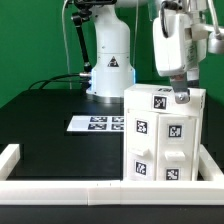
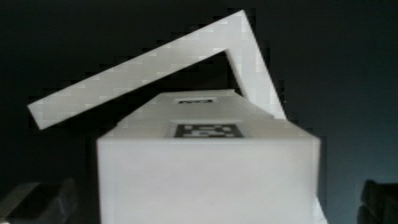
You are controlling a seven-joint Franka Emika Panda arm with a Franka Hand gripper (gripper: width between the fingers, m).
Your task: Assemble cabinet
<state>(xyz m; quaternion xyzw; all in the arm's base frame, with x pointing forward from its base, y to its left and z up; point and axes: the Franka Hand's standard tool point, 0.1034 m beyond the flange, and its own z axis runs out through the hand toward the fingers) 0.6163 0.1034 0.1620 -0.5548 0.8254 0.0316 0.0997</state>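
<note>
My two-finger gripper [image 1: 181,97] hangs directly over the large white plastic cabinet box [image 1: 165,135], which stands upright at the near side of the black table [image 1: 45,120], just behind the low white border rail [image 1: 60,186] and on the exterior view's right. So the relation that matters is simple: the cabinet lies straight below my hand, its long axis vertical, its tagged top face turned up toward me. In the exterior view my fingertips seem to touch or nearly touch that top face beside the square marker tag [image 1: 158,99]; I cannot tell which.

From the wrist view I look down on the same box [image 2: 205,160], with the tag [image 2: 210,129] centred ahead of my fingers [image 2: 36,200], whose dark tips show at either side of the white body. That suggests my jaws are spread wide and straddle the box, but whether they press on it I cannot tell. Beyond it, an angled white panel [image 2: 178,65] slants across the dark background.

The thin flat marker board [image 1: 95,124] lies on the table well apart, toward the exterior view's left, near the arm's white base [image 1: 108,70].

Any next move, I judge, is a straight descent or a squeeze along that vertical line.
</note>
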